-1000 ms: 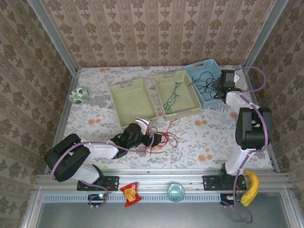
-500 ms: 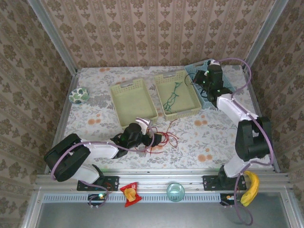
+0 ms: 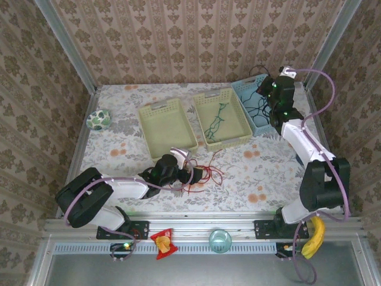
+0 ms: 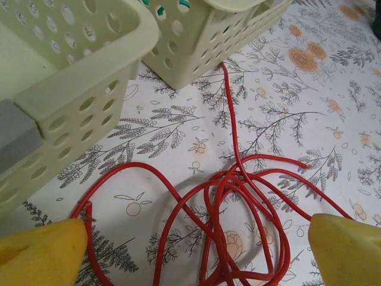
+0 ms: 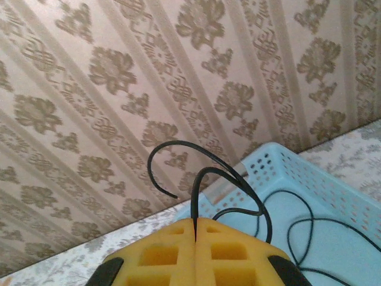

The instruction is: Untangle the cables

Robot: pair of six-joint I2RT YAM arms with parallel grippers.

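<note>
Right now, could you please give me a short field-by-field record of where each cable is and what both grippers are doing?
Red cable: loose tangle on the table
Green cable: lying in the middle cream basket
Black cable: partly in the blue basket, a loop held up above it
Left gripper: open, straddling the red tangle
Right gripper: shut on the black cable, raised by the blue basket

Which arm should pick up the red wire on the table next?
Left. The left gripper hangs open with the red cable tangle between its fingers. The right gripper is shut on the black cable at the blue basket, far away.
</note>
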